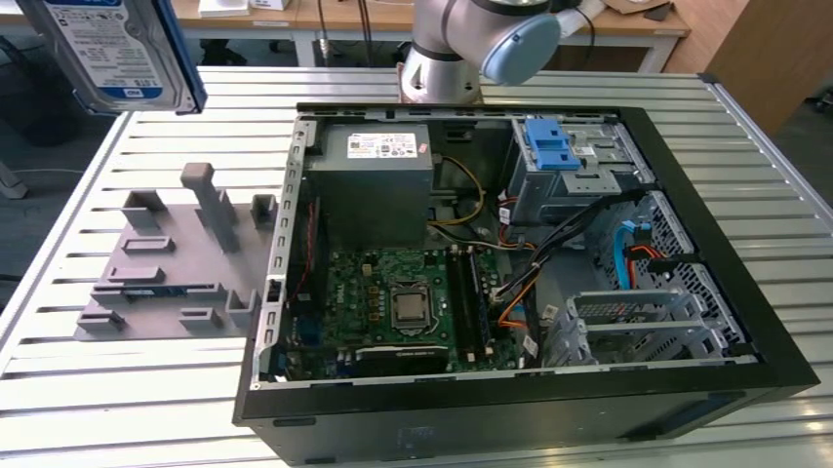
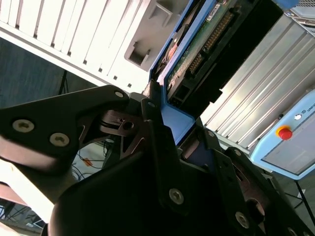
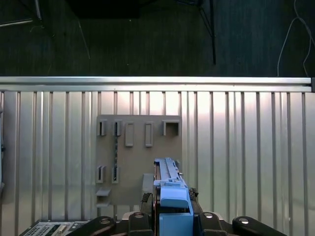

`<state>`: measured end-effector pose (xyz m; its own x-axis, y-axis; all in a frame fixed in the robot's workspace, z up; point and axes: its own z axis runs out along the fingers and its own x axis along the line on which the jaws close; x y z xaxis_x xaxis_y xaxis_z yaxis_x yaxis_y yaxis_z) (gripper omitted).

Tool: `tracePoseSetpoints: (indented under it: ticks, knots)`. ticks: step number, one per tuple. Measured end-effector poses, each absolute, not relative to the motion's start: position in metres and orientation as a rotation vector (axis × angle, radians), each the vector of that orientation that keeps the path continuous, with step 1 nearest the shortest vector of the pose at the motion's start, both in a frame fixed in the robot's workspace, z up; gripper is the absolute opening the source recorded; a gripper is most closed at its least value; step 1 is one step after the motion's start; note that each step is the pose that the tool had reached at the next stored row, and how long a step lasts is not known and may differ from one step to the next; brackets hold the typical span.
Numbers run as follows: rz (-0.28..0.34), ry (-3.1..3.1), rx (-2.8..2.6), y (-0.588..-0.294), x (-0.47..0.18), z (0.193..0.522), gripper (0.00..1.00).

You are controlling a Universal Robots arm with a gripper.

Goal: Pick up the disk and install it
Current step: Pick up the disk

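Slatted metal tabletop (image 1: 131, 409) bearing open computer case (image 1: 521, 419). Carrying step: claw (image 2: 170, 120) clamped on disk (image 1: 111, 49), high above grey holder plate (image 1: 156, 283), well apart from case; not yet installed.

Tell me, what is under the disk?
In the first wrist view the disk, clamped in the gripper, hangs above a grey slotted plate on the slatted table. Disk and gripper cover part of the plate's edge, so what lies there cannot be seen.
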<state>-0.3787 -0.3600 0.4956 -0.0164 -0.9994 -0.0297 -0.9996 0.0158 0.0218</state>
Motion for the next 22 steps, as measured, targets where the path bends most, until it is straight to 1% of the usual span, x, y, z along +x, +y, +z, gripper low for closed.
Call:
tracePoseSetpoints:
  ticks: [10, 22]
  knots:
    - [0.057, 2.235, -2.199, -0.367, -0.36, 0.496, 0.36]
    - [0.057, 2.235, -2.199, -0.367, -0.359, 0.496, 0.36]
